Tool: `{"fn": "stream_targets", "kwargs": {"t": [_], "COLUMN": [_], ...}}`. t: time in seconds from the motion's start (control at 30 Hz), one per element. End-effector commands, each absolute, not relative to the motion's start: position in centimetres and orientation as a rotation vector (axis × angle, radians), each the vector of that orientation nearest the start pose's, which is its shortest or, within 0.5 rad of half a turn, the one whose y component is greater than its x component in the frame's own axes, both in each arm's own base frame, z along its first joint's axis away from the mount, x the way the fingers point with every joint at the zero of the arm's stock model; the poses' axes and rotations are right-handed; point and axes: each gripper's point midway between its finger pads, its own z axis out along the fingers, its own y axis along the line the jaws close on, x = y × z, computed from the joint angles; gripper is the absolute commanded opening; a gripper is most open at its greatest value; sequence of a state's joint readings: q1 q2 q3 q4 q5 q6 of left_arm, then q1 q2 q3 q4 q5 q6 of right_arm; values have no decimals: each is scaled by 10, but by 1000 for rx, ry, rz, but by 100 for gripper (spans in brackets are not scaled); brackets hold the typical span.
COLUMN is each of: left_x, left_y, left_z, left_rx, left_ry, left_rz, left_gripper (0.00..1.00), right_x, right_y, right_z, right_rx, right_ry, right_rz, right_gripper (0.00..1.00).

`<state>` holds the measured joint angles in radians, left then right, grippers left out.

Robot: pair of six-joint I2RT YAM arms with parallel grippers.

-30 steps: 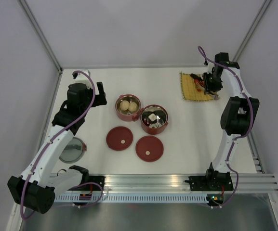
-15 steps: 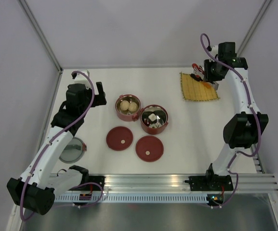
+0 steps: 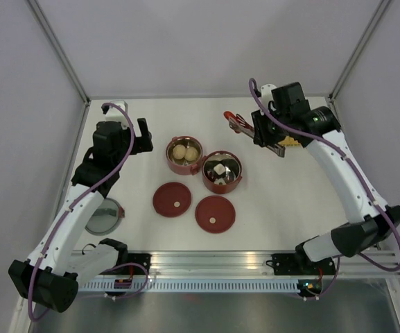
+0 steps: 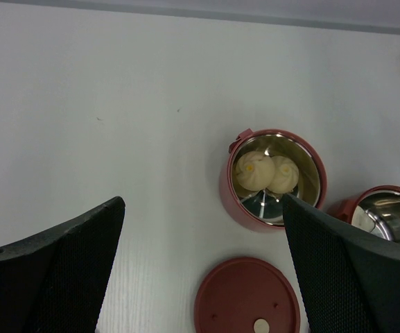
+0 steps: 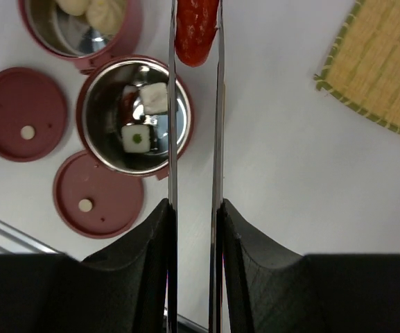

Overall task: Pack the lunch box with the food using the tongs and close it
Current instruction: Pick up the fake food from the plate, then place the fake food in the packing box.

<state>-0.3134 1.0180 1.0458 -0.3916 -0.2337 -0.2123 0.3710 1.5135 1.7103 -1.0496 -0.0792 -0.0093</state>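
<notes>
My right gripper [image 5: 195, 208] is shut on the slim silver tongs [image 5: 172, 139], whose tips pinch a red piece of food [image 5: 196, 31]. In the top view the gripper [image 3: 263, 132] and that red piece [image 3: 234, 119] hang above the table, right of and behind the two lunch box bowls. One bowl [image 3: 184, 154] holds two pale balls [image 4: 265, 172]. The other bowl [image 5: 136, 114] holds white, black and red bits. Two red lids [image 3: 171, 199] [image 3: 215, 213] lie flat in front of the bowls. My left gripper [image 4: 201, 208] is open and empty, left of the bowls.
The yellow woven mat [image 5: 383, 69] lies at the back right, mostly behind my right arm in the top view. A shiny round steel piece with a red rim [image 3: 104, 216] sits at the left edge under my left arm.
My right arm has swung left from the mat toward the bowls, carrying the tongs with the red piece. The left arm has barely moved.
</notes>
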Motion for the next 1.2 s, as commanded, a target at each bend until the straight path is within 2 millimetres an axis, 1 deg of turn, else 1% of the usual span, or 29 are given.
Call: {"fn": "stream_targets", "kwargs": {"t": [0.0, 0.07, 0.1, 0.13, 0.17, 0.2, 0.23, 0.37, 0.4, 0.47, 0.5, 0.53, 0.63, 0.67, 0.77, 0.9, 1.0, 1.1, 1.13, 1.17], "left_x": [334, 334, 334, 333, 334, 333, 333, 332, 332, 332, 332, 332, 332, 332, 332, 332, 332, 332, 332, 332], "left_y": [-75, -76, -76, -77, -76, -75, -74, -70, -69, -69, -69, -69, -70, -69, -69, -69, -71, -70, -70, -70], "left_z": [300, 300, 300, 301, 301, 302, 302, 305, 304, 304, 305, 304, 304, 304, 304, 304, 303, 303, 303, 304], "left_rx": [-62, -60, -62, -60, -62, -63, -66, -77, -77, -77, -77, -76, -72, -75, -75, -73, -71, -69, -70, -70], "left_ry": [1870, 1872, 1872, 1869, 1867, 1864, 1864, 1852, 1855, 1855, 1853, 1855, 1855, 1855, 1855, 1856, 1858, 1860, 1858, 1857], "left_rz": [-152, -155, -158, -162, -157, -154, -150, -129, -126, -124, -124, -125, -127, -124, -124, -125, -130, -126, -126, -127], "left_gripper": [100, 100, 100, 100, 100, 100, 100, 100, 100, 100, 100, 100, 100, 100, 100, 100, 100, 100, 100, 100], "right_x": [289, 272, 260, 252, 249, 238, 235, 221, 220, 217, 218, 217, 224, 224, 228, 231, 235, 236, 236, 236], "right_y": [153, 165, 172, 174, 172, 175, 174, 169, 170, 168, 171, 171, 176, 182, 191, 195, 197, 197, 196, 196], "right_z": [303, 298, 290, 281, 275, 269, 266, 271, 270, 260, 256, 248, 238, 236, 236, 230, 224, 220, 219, 218], "right_rx": [-464, -501, -550, -568, -568, -614, -620, -631, -631, -633, -640, -646, -647, -660, -681, -701, -703, -707, -708, -710], "right_ry": [2337, 2362, 2393, 2426, 2448, 2474, 2485, 2475, 2475, 2497, 2504, 2516, 2518, 2525, 2510, 2520, 2526, 2536, 2541, 2543], "right_rz": [344, 386, 381, 361, 316, 304, 278, 277, 286, 283, 290, 287, 287, 321, 361, 367, 353, 341, 337, 332], "right_gripper": [0, 1, 0, 0, 1, 1, 0, 0, 1, 1, 0, 0, 1, 1, 1, 3, 6, 11, 13, 18]}}
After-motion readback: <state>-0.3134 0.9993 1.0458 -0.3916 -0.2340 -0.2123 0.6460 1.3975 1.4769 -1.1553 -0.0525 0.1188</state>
